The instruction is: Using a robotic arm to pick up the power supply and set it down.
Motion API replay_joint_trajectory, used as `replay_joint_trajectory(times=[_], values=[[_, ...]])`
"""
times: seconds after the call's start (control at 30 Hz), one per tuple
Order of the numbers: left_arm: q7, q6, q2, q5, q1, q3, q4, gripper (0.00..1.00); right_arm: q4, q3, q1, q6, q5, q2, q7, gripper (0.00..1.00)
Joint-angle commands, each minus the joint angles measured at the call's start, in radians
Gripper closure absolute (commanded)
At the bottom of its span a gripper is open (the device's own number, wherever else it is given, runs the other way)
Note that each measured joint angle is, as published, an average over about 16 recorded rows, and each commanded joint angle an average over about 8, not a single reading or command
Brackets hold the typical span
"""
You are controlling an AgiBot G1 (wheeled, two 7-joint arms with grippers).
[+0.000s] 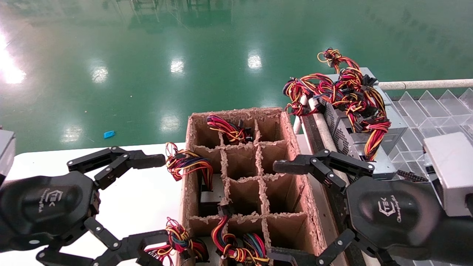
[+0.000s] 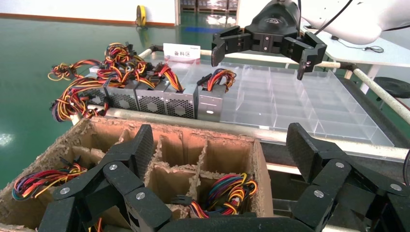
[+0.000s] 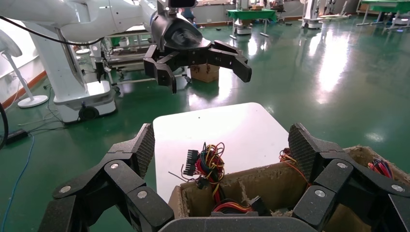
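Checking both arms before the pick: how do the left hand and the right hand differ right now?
The left hand hangs over the white table, beside the cardboard divider box; the right hand hangs at the box's other side, nearer the row of power supplies. The left hand's fingers reach to loose wire bundles; the right hand's reach to the box wall. Both are open, empty and face each other.

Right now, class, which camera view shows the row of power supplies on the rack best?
The left wrist view: the power supplies stand side by side with their vent faces and wire bundles in plain sight. The head view catches them end-on, mostly buried under wires and partly behind the right pincer. The right wrist view shows none of them.
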Motion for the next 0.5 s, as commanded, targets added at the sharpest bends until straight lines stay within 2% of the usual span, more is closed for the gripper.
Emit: replay_joint_trajectory(times=[0.03,0.5], values=[[0.000,0.000,0.000,0.000,0.000,0.000,0.000,0.00,0.000,-0.002,0.001,0.001,-0.001,0.000,0.000,0.00],[0.000,0.000,0.000,0.000,0.000,0.000,0.000,0.00,0.001,-0.006,0.005,0.005,-0.003,0.001,0.001,0.00]])
